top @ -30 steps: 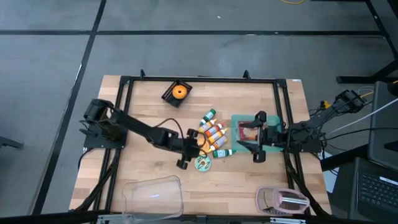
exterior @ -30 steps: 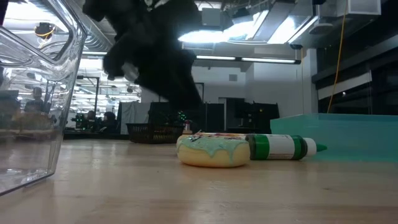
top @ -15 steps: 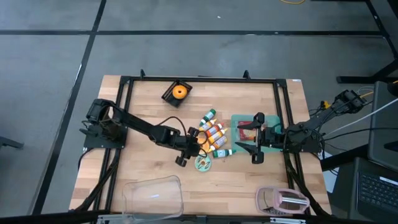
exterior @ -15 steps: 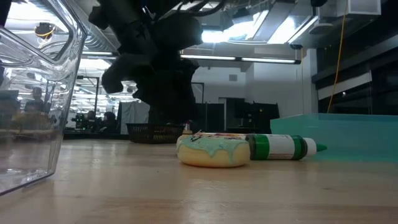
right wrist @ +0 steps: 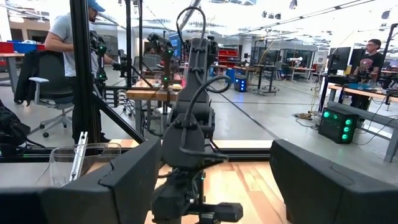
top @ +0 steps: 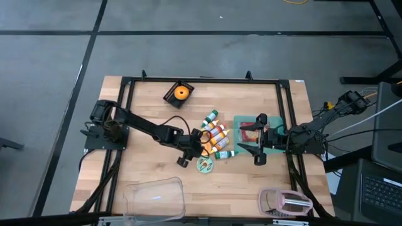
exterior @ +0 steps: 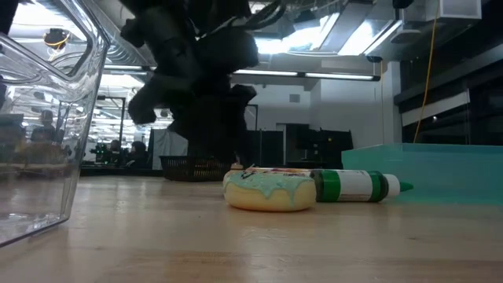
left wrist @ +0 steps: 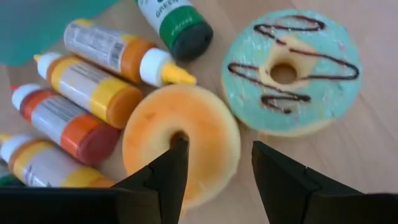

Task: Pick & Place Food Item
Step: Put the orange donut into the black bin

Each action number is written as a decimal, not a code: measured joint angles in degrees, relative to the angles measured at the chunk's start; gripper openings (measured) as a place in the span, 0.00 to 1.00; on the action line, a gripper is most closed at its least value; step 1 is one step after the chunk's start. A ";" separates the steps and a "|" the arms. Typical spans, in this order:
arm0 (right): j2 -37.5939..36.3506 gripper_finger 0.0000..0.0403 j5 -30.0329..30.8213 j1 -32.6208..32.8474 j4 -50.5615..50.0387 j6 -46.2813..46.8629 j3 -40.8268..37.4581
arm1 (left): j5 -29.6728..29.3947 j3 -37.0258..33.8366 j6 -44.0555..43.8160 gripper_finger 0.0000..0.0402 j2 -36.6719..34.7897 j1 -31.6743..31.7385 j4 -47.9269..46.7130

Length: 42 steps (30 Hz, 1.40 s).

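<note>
i judge task barely begun: left gripper fingers part-open, straddling plain orange ring donut (still on wooden surface); right gripper wide, idle.

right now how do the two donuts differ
The orange donut is plain; the blue donut carries dark drizzle lines. The orange donut has the left gripper straddling one side, a finger above its hole; the blue donut lies untouched beside it. Both lie flat on the table.

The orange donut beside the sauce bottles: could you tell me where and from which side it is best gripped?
Grip the orange donut across its ring, one finger in the centre hole, one outside the bare rim facing the teal donut. Come from above: it lies flat, with bottles crowding the other side.
</note>
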 joint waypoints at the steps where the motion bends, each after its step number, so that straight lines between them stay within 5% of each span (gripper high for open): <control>1: 0.00 0.73 0.02 0.00 0.00 0.01 0.00 | 0.03 0.08 0.29 0.43 0.70 0.15 0.99; 17: 0.00 0.73 0.02 0.00 0.17 0.02 0.00 | 2.16 0.00 0.29 0.42 3.38 3.04 2.01; 30: 0.00 0.73 0.20 0.00 0.17 0.02 0.00 | 3.67 0.00 -3.75 0.03 3.38 3.06 1.68; 42: -0.02 0.73 0.00 0.00 0.43 0.02 0.00 | 4.45 2.45 -5.25 0.02 -3.08 1.27 -0.65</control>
